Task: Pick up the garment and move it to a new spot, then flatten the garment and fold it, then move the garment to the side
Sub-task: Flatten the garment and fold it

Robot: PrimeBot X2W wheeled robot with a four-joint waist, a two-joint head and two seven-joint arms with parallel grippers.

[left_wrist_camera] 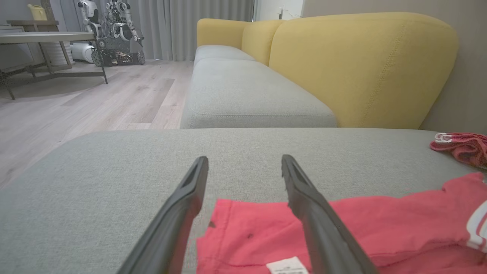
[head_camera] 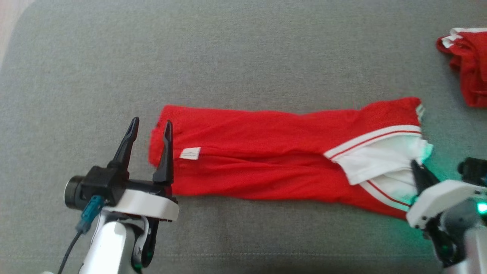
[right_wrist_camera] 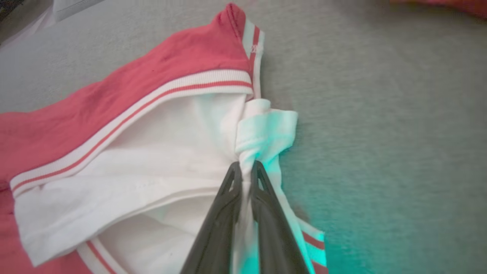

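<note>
Red garment [head_camera: 266,167] on grey cushion [head_camera: 243,57], pinched by right end effector [right_wrist_camera: 245,166]

Left gripper [head_camera: 151,121]: two long tapered black fingers [head_camera: 125,146] on a white curved wrist shell [head_camera: 146,205], black round camera barrel [head_camera: 76,192] at the side (teal plug [head_camera: 91,211], dark cable [head_camera: 70,247] trailing). Right gripper [right_wrist_camera: 247,164] has the same black fingers, white casing [head_camera: 437,201], green light [head_camera: 482,207] glowing.

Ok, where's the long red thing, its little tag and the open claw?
garment [head_camera: 266,152]: head view, on its red middle.
tag [head_camera: 190,153]: head view, on its middle.
left gripper [head_camera: 151,122]: head view, between its fingertips.
</note>
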